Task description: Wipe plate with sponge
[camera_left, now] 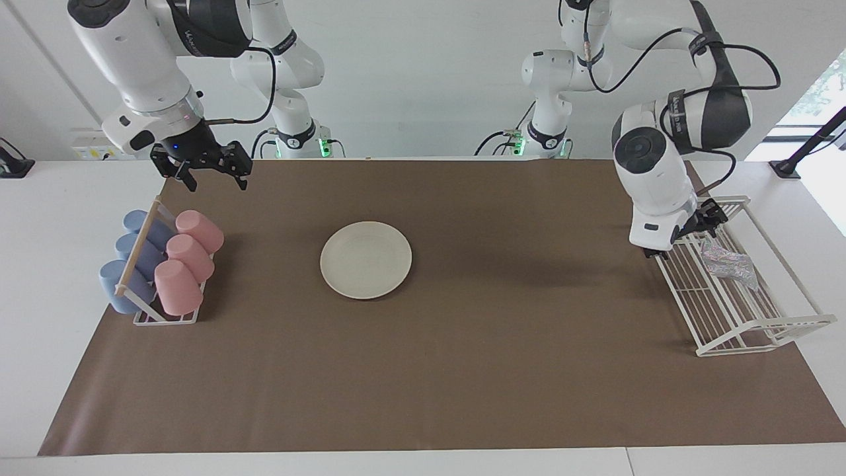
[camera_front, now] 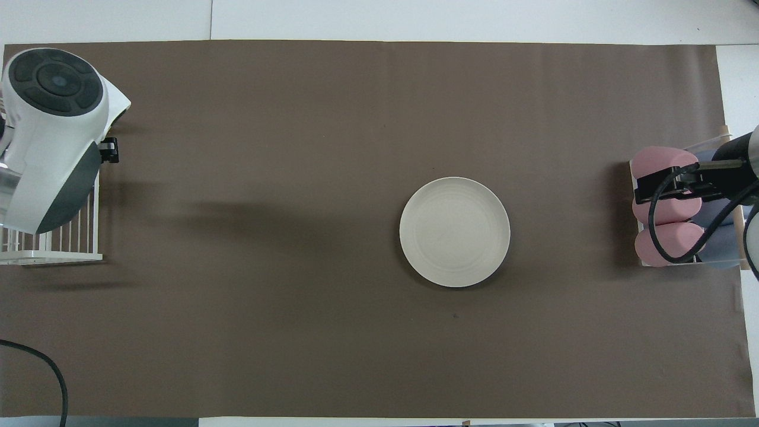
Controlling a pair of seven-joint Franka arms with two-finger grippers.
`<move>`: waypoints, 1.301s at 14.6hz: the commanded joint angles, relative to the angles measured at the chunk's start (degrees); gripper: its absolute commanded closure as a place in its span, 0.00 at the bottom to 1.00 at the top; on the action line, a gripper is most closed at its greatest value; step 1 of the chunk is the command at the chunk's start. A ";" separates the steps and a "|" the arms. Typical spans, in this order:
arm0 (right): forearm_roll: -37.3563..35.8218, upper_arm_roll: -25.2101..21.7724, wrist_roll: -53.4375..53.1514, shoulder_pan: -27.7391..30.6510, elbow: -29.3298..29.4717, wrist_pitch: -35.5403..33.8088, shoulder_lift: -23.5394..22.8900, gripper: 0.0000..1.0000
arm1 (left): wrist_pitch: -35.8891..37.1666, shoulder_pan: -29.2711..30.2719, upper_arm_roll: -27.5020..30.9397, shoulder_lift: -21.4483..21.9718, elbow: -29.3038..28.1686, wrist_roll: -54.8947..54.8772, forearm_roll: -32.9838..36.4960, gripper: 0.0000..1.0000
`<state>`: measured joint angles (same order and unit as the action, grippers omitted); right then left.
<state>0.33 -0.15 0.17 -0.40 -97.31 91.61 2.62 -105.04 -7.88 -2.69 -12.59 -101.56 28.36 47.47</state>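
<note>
Cream-white plate [camera_left: 365, 259]: lies flat on the brown mat [camera_left: 462, 370], about mid-counter, somewhat toward the right arm's end; nothing rests on it and neither pincer is near it.
Sponge [camera_left: 727, 264]: a silvery, wrinkled pad lying inside the white wire rack [camera_left: 760, 337], in the part of the rack nearer to the robots; in the overhead view the left arm hides it.
Wire rack: stands at the left arm's end of the counter, on the edge of the mat, well apart from the plate.
Left pincer [camera_left: 704, 218]: low over the rack's robot-side end, just beside the sponge; the arm's white wrist covers most of it, so only dark finger parts show at the rack's top rail. Its fingers stand spread, and no contact with the sponge can be made out.
Left arm: bent down steeply over the rack, its round wrist joint facing up in the overhead view.
Right pincer [camera_left: 210, 173]: hangs in the air over the mat's edge near the cup holder [camera_left: 165, 317], fingers spread wide and holding nothing; this arm waits.
Cup holder: at the right arm's end of the counter, with three pink cups [camera_left: 188, 254] lying on their sides on the plate's side of a wooden bar [camera_left: 137, 247] and three blue cups [camera_left: 129, 261] beside them.
Counter [camera_left: 39, 264]: white, showing bare around the mat at both ends.
</note>
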 commanded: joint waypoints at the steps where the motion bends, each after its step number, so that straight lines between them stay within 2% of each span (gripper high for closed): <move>1: -0.51 0.51 -1.31 0.05 0.10 -0.46 0.37 0.00 | -3.42 0.23 0.32 -0.67 -3.82 5.02 8.23 0.00; 4: -0.51 0.51 -1.57 -0.39 0.10 -0.46 0.37 0.00 | -3.77 1.54 0.50 -1.91 -3.91 5.48 12.73 0.00; 12: -0.51 0.51 -1.75 -0.48 -0.16 -0.46 0.63 0.00 | -6.23 3.48 0.50 -1.91 -4.70 6.35 13.44 0.01; 13: -0.42 0.51 -1.75 -0.48 -0.16 -0.46 0.63 0.00 | -6.32 3.48 0.41 -1.91 -4.70 7.05 13.44 0.11; 15: -0.51 0.51 -1.75 -0.48 -0.25 -0.46 0.63 0.00 | -7.11 3.48 0.41 -1.82 -5.05 8.37 13.44 0.38; 18: -0.51 0.51 -1.75 -0.48 -0.34 -0.46 0.72 0.00 | -8.61 3.75 0.50 -1.91 -5.14 9.34 13.35 0.97; 19: -0.51 0.51 -1.75 -0.48 -0.34 -0.46 0.72 0.00 | -8.87 4.01 0.58 -1.91 -5.14 9.43 13.44 1.00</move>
<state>0.33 0.00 -0.35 -0.98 -97.31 91.61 2.62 -111.75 -4.81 -2.09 -15.20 -105.25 36.21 59.54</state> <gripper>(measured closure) 0.000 0.630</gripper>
